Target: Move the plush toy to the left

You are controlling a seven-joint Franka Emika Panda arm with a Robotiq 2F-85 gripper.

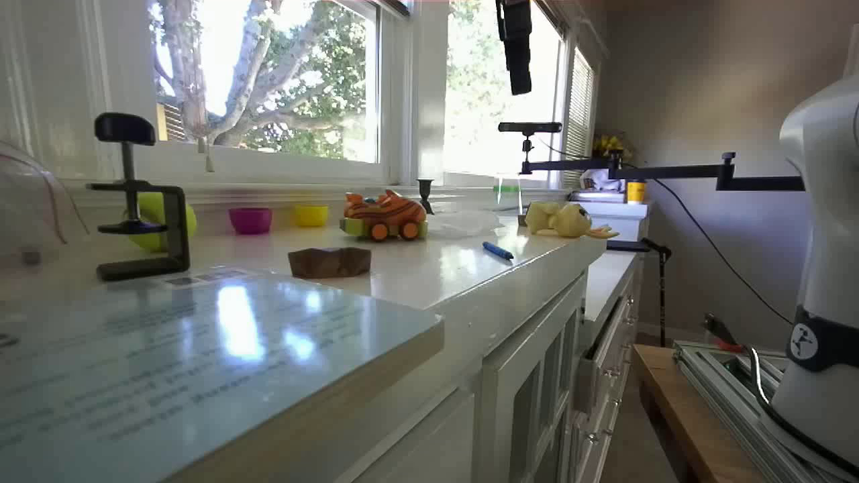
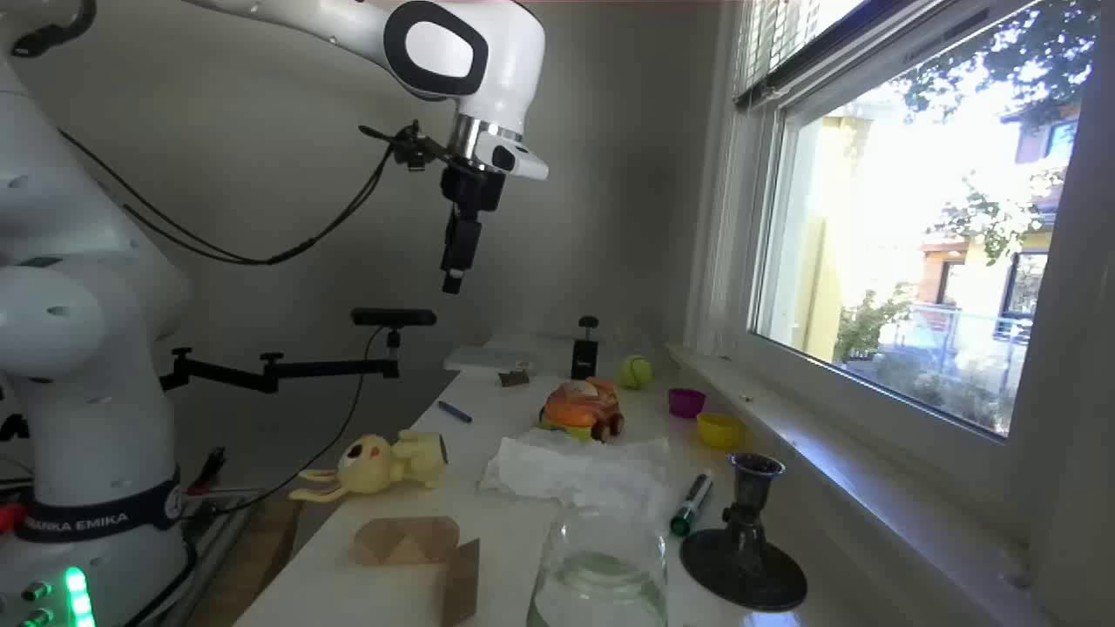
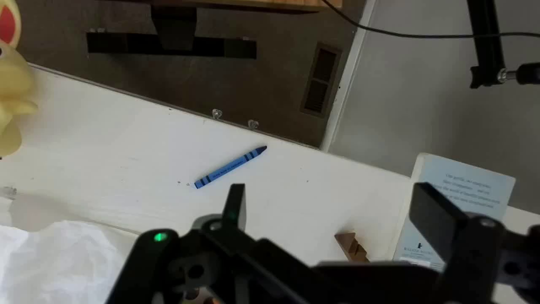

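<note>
The plush toy [image 2: 392, 464] is a pale yellow bunny-like animal lying on its side on the white counter. Its ears reach over the counter's front edge in both exterior views [image 1: 562, 220]. In the wrist view only part of the plush toy [image 3: 14, 90] shows, at the far left edge. My gripper [image 2: 452, 283] hangs high above the counter, well apart from the toy, pointing down. It also shows at the top of an exterior view [image 1: 519, 84]. In the wrist view its fingers [image 3: 329, 190] are spread wide with nothing between them.
A blue crayon [image 3: 230, 166], a brown faceted piece [image 1: 329, 262] and an orange toy car [image 2: 582, 407] lie on the counter. White crumpled paper [image 2: 579, 470], a glass jar [image 2: 599, 570], a candle holder [image 2: 745, 557], a book [image 3: 460, 202] and a clamp [image 1: 178, 228] also stand there.
</note>
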